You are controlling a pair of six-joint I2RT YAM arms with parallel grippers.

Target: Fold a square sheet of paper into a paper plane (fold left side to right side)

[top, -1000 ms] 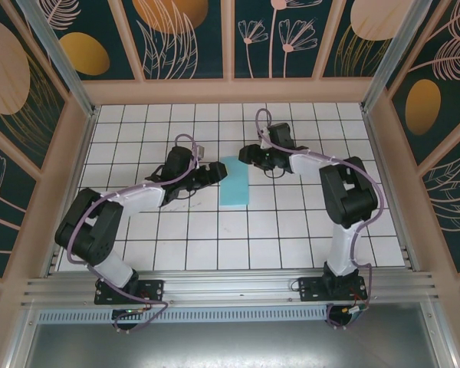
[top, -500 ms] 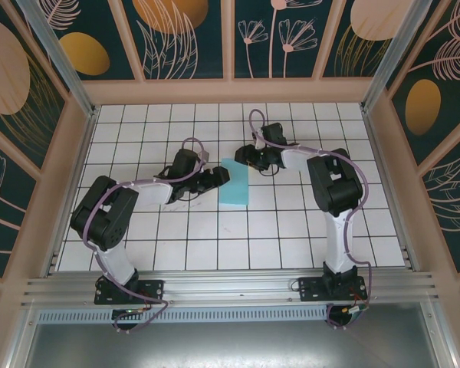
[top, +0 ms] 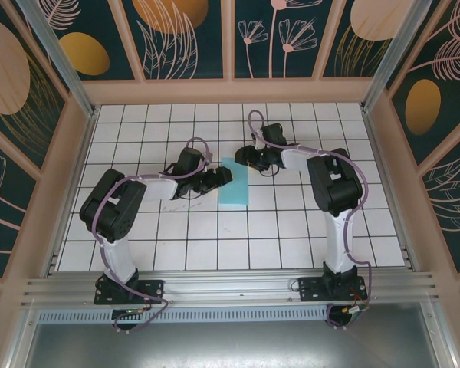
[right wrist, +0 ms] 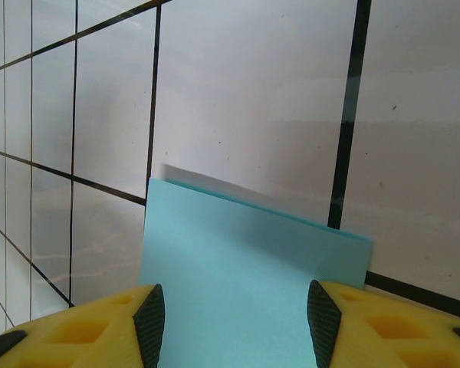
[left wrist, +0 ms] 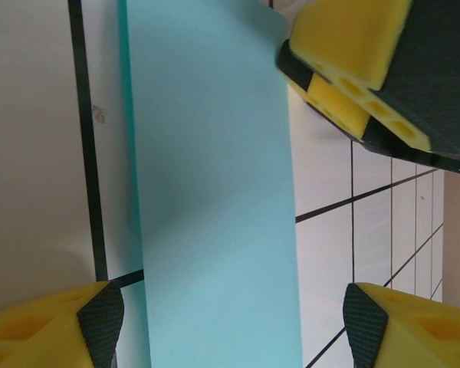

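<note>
Top external and wrist views: two open hands at the far end of the square sheet of paper (top: 235,188)

**Top external.** Square sheet of paper flat on the white gridded counter (top: 291,230), folded to a narrow turquoise rectangle with its long sides running away from the arm bases. Left hand (top: 224,176) at the sheet's left long edge, over its far half. Right hand (top: 243,156) at the sheet's far short edge, toward the far right corner. Hands near each other, not touching.

**Left wrist.** Sheet (left wrist: 215,199) running as a strip between the fingers (left wrist: 100,322) of the left hand (left wrist: 231,326). Hand spread wide, wider than the strip, nothing gripped. One pad just beside a long edge, the other apart from the opposite edge. Darker turquoise band along one long edge. Yellow fingers of the right hand (left wrist: 353,84) at the sheet's far corner; contact cannot be told.

**Right wrist.** End of the sheet (right wrist: 245,284) reaching out between the fingers (right wrist: 149,322) of the right hand (right wrist: 236,330). Hand open, nothing pinched. One corner of the sheet extending past one pad.
</note>
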